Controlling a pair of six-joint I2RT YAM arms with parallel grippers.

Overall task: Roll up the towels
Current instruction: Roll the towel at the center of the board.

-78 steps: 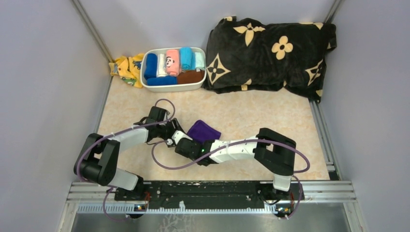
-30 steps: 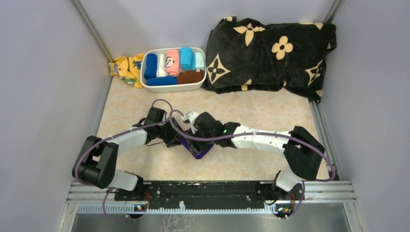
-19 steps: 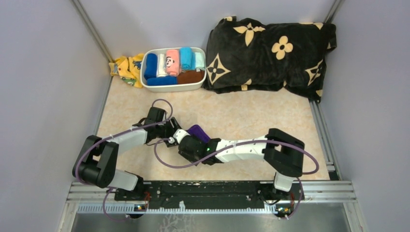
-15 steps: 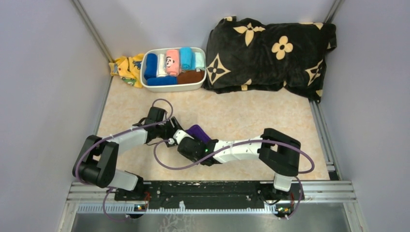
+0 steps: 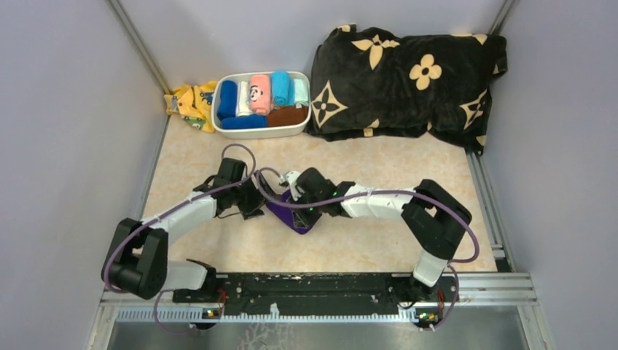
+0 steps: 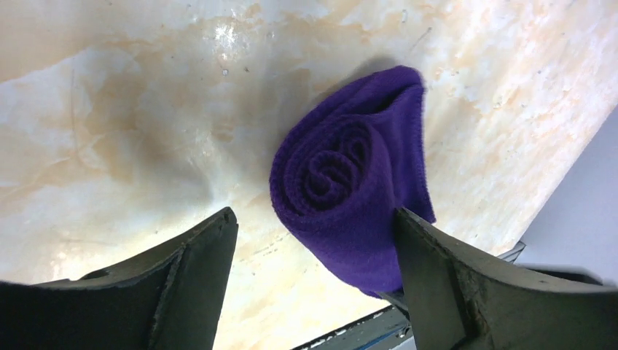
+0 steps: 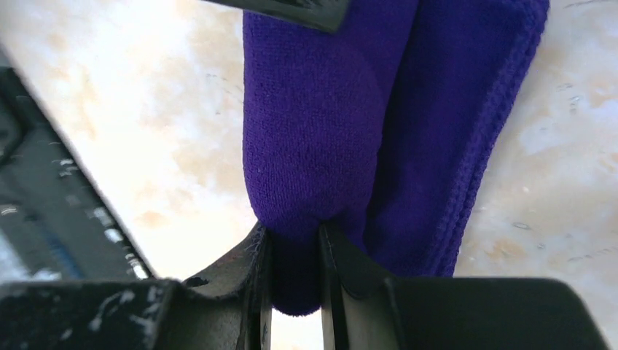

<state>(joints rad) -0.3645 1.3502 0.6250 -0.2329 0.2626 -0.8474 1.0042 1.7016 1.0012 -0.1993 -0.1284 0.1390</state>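
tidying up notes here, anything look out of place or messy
The yellow cloth lies crumpled beside the white bin, outside it. The purple towel is rolled in a lopsided spiral, and its outer layer looks loose.

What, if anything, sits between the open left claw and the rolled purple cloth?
Nothing visible. The rolled deep purple cloth towel lies on the marbled table right between the open fingers of the left gripper. The right gripper pinches one end of it.
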